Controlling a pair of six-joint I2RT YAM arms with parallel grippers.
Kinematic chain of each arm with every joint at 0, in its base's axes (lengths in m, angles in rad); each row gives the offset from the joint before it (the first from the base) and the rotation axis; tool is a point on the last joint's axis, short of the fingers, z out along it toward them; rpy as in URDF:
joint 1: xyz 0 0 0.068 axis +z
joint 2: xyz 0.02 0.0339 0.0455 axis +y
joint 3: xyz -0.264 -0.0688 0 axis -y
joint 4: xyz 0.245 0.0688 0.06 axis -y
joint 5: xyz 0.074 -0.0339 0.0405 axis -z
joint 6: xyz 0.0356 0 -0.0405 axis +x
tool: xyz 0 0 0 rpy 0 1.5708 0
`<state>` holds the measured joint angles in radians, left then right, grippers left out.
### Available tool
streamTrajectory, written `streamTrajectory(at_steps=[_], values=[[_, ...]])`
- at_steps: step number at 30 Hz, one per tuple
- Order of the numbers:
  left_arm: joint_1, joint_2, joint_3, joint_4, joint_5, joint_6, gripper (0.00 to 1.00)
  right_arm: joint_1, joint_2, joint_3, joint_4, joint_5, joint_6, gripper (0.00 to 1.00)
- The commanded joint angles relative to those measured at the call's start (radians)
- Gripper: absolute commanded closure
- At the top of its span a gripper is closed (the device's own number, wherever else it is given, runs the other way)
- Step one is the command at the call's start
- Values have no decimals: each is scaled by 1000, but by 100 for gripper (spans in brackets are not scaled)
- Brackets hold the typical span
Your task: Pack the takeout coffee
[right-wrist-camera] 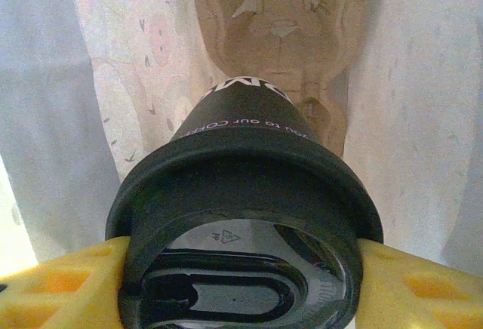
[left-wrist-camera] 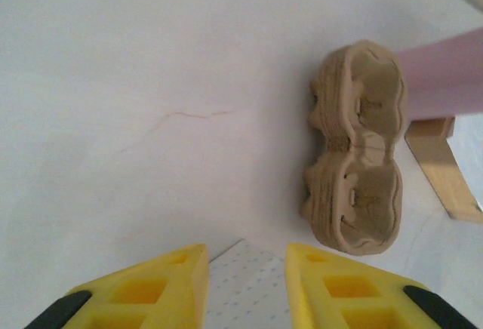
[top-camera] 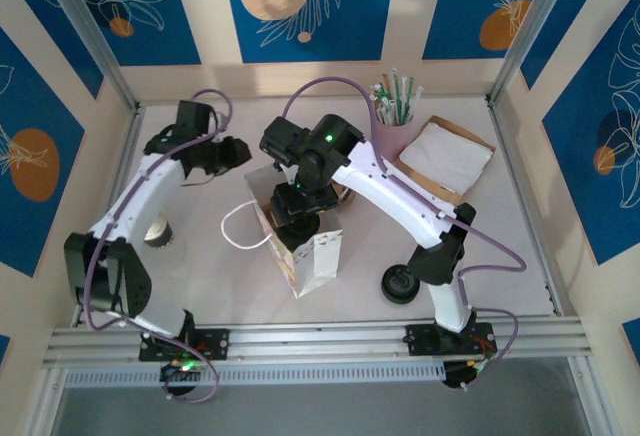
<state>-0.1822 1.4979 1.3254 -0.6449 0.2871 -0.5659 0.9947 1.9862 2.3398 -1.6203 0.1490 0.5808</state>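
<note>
The takeout coffee, a dark-sided cup with white lettering and a black round lid, hangs inside the white paper bag. My right gripper is shut on it, one yellow finger on each side of the lid. Below the cup, a brown cardboard carrier lies at the bottom of the bag. From above, the right gripper reaches down into the bag's mouth and hides the cup. My left gripper hovers open just behind the bag; a corner of dotted white paper shows between its fingers.
A stack of cardboard carriers stands beside the pink cup of straws. Napkins on a brown board lie at the back right. A loose black lid sits front right. A pale paper cup stands by the left arm.
</note>
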Motion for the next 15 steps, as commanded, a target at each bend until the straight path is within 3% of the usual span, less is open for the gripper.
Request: streamTrajectory(at_steps=[1, 15], values=[[47, -76, -71, -54, 12, 17, 68, -1, -31, -20, -157, -22, -9, 44], [58, -277, -321, -108, -29, -3, 73, -7, -18, -26, -158, -33, -33, 44]])
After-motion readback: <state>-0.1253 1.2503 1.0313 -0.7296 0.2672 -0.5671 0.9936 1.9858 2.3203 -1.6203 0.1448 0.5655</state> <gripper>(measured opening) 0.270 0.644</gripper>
